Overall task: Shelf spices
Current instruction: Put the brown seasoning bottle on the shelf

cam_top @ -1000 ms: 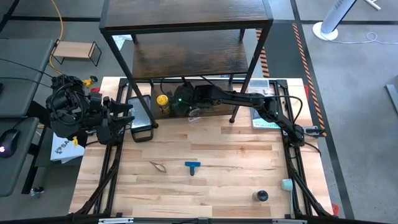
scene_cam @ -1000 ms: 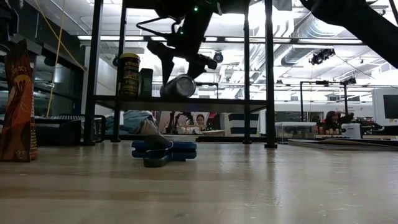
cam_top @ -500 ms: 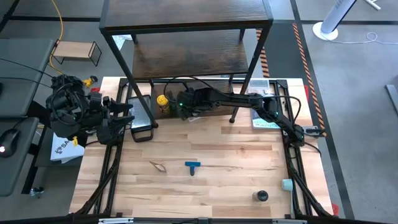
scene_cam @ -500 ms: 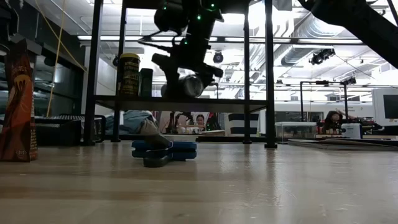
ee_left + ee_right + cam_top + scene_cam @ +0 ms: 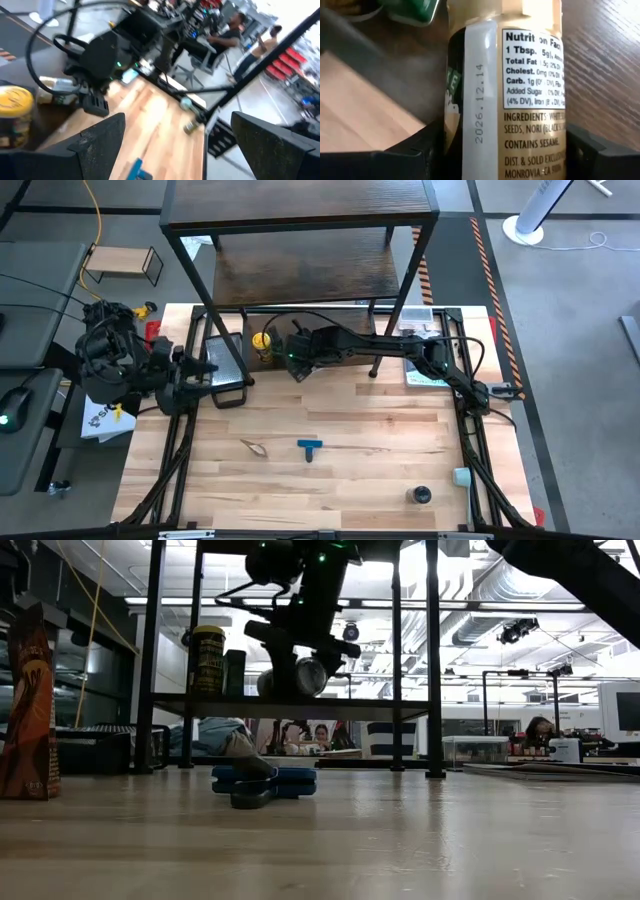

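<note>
My right gripper (image 5: 297,352) reaches in from the table's right to the shelf's (image 5: 300,270) lowest dark board (image 5: 300,703). It is shut on the tan-lidded jar (image 5: 520,100), which lies on its side with one round end (image 5: 308,677) facing the near edge. The yellow-lidded jar (image 5: 262,342) and the small dark grey box (image 5: 235,672) stand on that board just left of it. The black-lidded jar (image 5: 420,495) sits near the table's near right corner. The reddish-brown packet (image 5: 28,705) stands upright on the table. My left gripper (image 5: 175,145) waits open at the table's left edge (image 5: 215,372). My right gripper pinches the tan-lidded jar by its labelled body (image 5: 470,140), one finger (image 5: 415,150) on each side. In the low view the fingers (image 5: 275,650) come down from above and straddle it. The jar lies level just over the board; whether it rests on the board I cannot tell.
The blue T-shaped piece (image 5: 310,447) lies on the light wood table (image 5: 380,420) near its middle. A small pale object (image 5: 461,476) sits by the right edge. The shelf's thin black posts (image 5: 435,660) stand around the board. A small light-wood rack (image 5: 122,262) sits off the table, far left.
My right gripper has drawn a little toward the near edge along the lowest board and turned. The jar, seen slanted from its side a second ago, now shows its round end to the near edge. My left gripper has swung slightly toward the near edge.
</note>
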### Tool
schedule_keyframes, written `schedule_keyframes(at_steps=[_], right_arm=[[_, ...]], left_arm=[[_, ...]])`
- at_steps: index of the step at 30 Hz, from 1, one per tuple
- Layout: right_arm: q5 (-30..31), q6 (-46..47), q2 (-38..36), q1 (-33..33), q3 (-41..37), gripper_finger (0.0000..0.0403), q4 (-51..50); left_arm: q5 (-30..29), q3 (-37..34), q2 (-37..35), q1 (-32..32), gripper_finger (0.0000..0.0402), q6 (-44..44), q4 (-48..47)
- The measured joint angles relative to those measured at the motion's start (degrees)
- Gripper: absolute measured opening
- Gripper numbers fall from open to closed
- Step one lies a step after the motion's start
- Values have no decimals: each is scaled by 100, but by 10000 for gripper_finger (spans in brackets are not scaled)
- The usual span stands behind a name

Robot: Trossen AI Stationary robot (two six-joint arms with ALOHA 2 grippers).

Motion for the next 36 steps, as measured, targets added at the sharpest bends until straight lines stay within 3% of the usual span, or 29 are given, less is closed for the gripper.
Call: schedule_keyframes(at_steps=[4, 9, 17, 21, 23, 26, 29, 33, 36], right_arm=[[22, -314, -15, 184, 33, 259, -210], [69, -505, -182, 555, 31, 259, -337], [213, -492, -727, 1247, 31, 259, -312], [174, -368, -1016, 1658, 31, 259, 270], [216, -365, -1116, 1822, 33, 259, 843], [438, -312, -1202, 2008, 33, 259, 1786], [569, -368, -1204, 2102, 33, 259, 2876], [597, -571, -1189, 2110, 39, 259, 4072], [580, -746, -1174, 2068, 40, 259, 4654]], left_arm=[[55, 0, 236, -171, 357, -129, 2], [-315, -175, 620, -601, 357, -693, 65], [-1669, -1489, 1009, -1525, 357, -3148, 562], [-2388, -1996, 774, -1358, 357, -4217, 228], [-2424, -2065, 544, -1168, 357, -4359, 23], [-2240, -2017, 217, -980, 357, -3766, 139], [-2063, -1989, -46, -945, 357, -2447, 916], [-1865, -1982, -187, -865, 357, -214, 2837], [-1244, -1980, -149, -650, 357, 1858, 4644]])
